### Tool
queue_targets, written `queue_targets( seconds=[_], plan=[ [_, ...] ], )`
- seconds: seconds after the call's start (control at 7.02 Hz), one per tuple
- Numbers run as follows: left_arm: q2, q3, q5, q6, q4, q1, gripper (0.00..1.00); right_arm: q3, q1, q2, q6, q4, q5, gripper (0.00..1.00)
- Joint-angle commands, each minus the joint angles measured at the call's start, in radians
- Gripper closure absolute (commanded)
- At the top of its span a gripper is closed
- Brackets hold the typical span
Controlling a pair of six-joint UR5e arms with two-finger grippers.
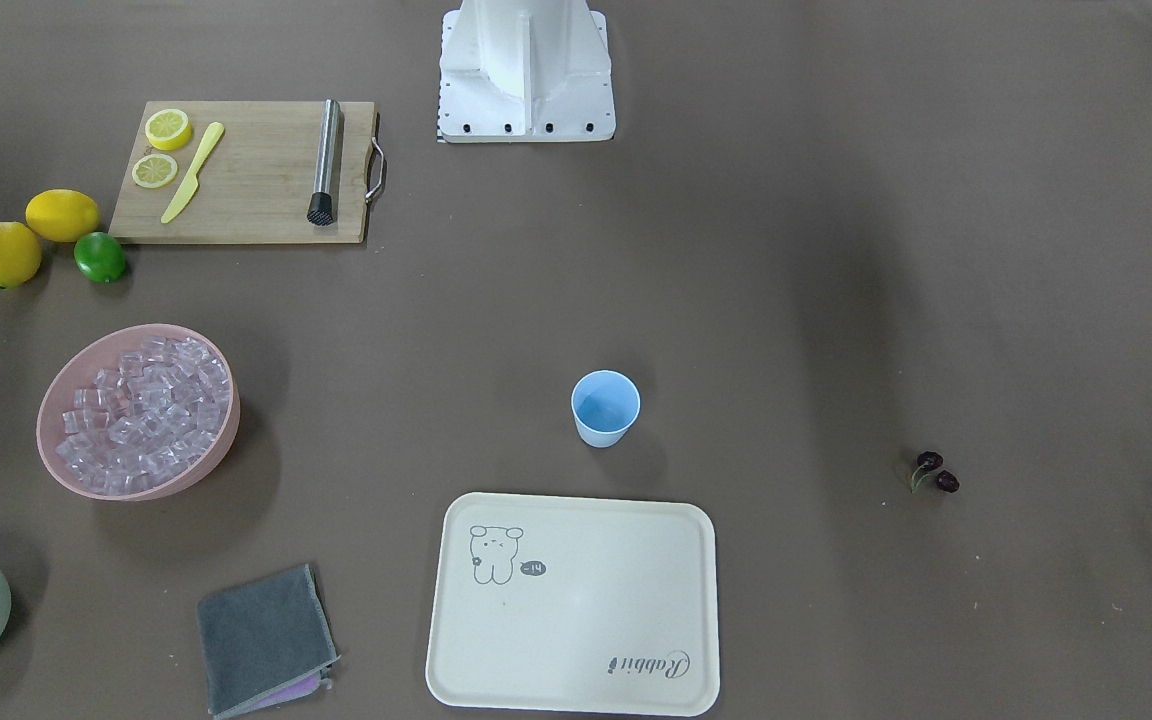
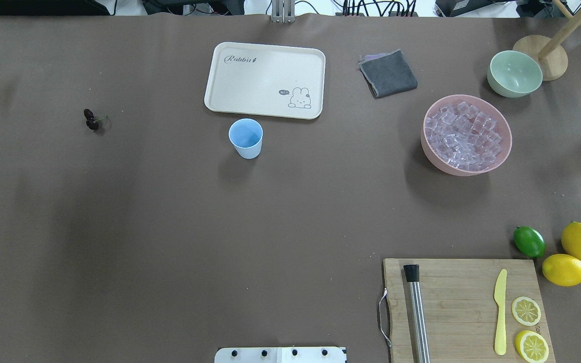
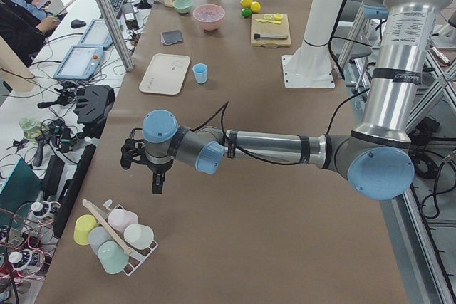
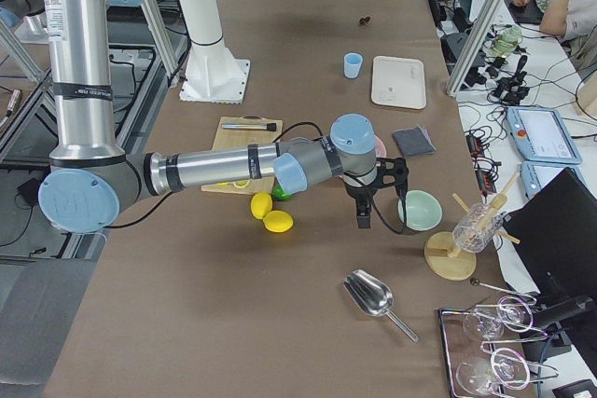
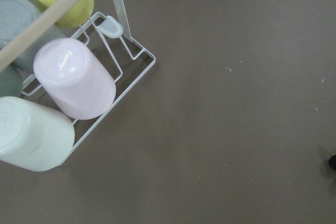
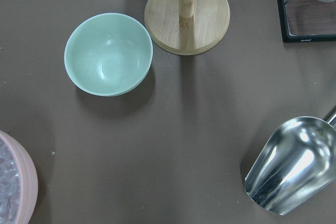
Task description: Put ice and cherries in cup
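Note:
The light-blue cup (image 2: pixel 245 137) stands upright near the table's middle, next to the cream tray; it also shows in the front view (image 1: pixel 605 407). Clear ice cubes (image 2: pixel 464 133) fill the pink bowl (image 2: pixel 472 171). The dark cherries (image 2: pixel 91 120) lie alone on the table, far to the cup's left. My left gripper (image 3: pixel 158 183) hangs over the table's left end beside a rack of cups, seen only in the exterior left view. My right gripper (image 4: pixel 364 219) hangs beside the pale green bowl, seen only in the exterior right view. I cannot tell whether either is open.
A pale green bowl (image 6: pixel 108 54), a wooden stand (image 6: pixel 187 14) and a metal scoop (image 6: pixel 291 174) lie under the right wrist. A wire rack of upturned cups (image 5: pixel 68 77) lies under the left wrist. A tray (image 2: pixel 265 80), grey cloth (image 2: pixel 388 73), cutting board (image 2: pixel 462 302), lime (image 2: pixel 529 241) and lemons are on the table.

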Motion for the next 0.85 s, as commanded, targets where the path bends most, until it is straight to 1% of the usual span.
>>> queue_targets(
  seconds=[0.0,0.14,0.28,0.43,0.57,0.71],
  plan=[
    [0.006,-0.018,-0.001,0.000,-0.004,-0.002,0.02,0.008,0.000,-0.016,0.000,0.005,-0.002,0.00],
    [0.024,-0.068,0.002,0.002,-0.009,-0.002,0.02,0.010,0.000,-0.016,0.000,0.006,0.001,0.00],
    [0.023,-0.071,0.007,0.003,-0.012,0.004,0.02,0.012,0.000,-0.021,0.000,0.008,-0.003,0.00],
    [0.032,-0.076,0.010,0.074,-0.038,0.006,0.02,0.010,0.000,-0.021,0.000,0.008,-0.006,0.00],
    [0.034,-0.059,0.010,0.115,-0.041,0.006,0.02,0.012,0.000,-0.021,0.000,0.008,-0.005,0.00],
    [0.034,-0.044,0.010,0.109,-0.043,0.006,0.02,0.016,0.000,-0.019,0.000,0.009,-0.005,0.00]
  ],
)
